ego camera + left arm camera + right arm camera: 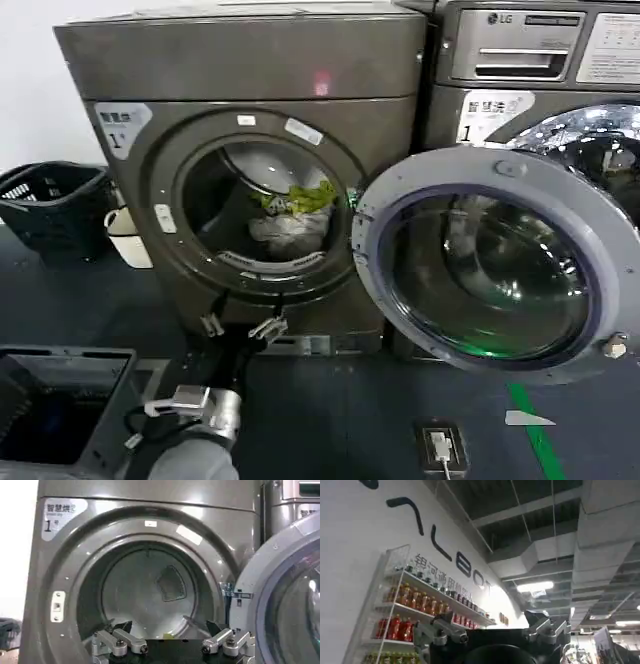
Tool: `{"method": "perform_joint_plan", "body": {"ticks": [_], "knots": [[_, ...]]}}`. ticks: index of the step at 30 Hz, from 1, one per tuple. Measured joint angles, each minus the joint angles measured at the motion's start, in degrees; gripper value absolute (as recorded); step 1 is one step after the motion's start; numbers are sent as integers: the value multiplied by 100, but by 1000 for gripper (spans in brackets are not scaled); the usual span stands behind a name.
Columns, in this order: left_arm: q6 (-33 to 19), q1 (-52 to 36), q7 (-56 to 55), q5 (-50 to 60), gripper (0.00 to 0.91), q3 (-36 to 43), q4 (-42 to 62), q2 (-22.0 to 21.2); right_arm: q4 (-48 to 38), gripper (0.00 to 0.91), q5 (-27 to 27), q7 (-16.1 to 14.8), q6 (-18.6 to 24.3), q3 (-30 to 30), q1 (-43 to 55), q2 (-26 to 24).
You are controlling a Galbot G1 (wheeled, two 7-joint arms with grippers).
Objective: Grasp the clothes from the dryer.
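The dryer (240, 170) stood with its round door (500, 265) swung fully open to the right, in front of the LG machine (540, 80) beside it. The clothes (293, 212) lay inside the drum, toward the right of the opening: the yellow-green garment on top, the white one under it, both resting on the drum's lower wall. The left gripper (240, 327) hung just below the porthole's lower rim, outside the drum, its jaws spread wide and holding nothing, well short of the clothes. From the left wrist, the same gripper (170, 645) faced straight into the open drum (150, 592), with a sliver of yellow-green fabric showing just above it between the fingers (122, 642). The right gripper (492, 635) pointed up toward the ceiling (545, 525) and a wall shelf (420, 610) of bottles, away from the dryer, released and empty. A dark basket (50, 205) sat on the floor left of the dryer.
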Motion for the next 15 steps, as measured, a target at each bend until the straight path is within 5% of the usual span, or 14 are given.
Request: {"method": "perform_joint_plan", "body": {"ticks": [15], "knots": [[10, -5, 2, 9, 907, -1, 15, -26, 62, 907, -5, -210, 436, -156, 55, 92]]}}
